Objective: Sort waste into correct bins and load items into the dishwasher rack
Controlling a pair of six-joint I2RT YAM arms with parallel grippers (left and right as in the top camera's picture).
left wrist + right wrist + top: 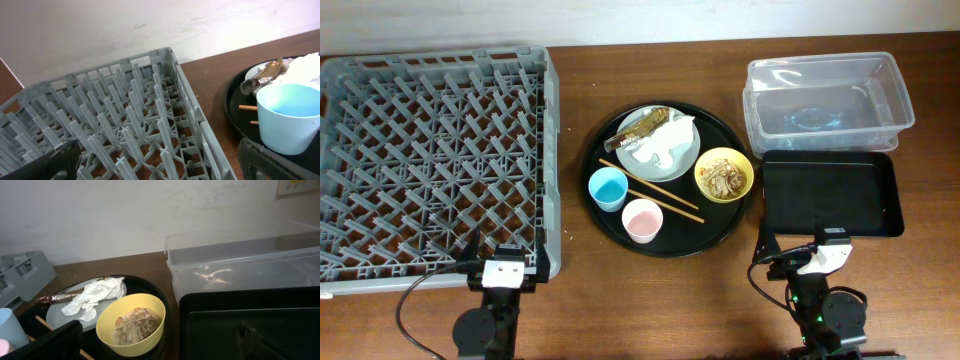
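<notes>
The grey dishwasher rack (430, 160) fills the left side and shows in the left wrist view (125, 125). On the round black tray (605, 140) sit a grey-green plate (685, 155) with a white napkin (655, 150) and brown wrapper (645, 125), a yellow bowl (723, 175) of noodle scraps (137, 322), a blue cup (608, 188), a pink cup (642, 220) and chopsticks (660, 198). The clear tub (828, 100) and black rectangular tray (832, 193) are at the right. My left gripper (160, 172) is open at the rack's near corner. My right gripper (165, 350) is open, at the black tray's near left corner.
Both arm bases stand at the table's front edge, left (500, 285) and right (820, 275). Bare brown table (575, 65) lies between the rack and the round tray. A white wall runs along the back.
</notes>
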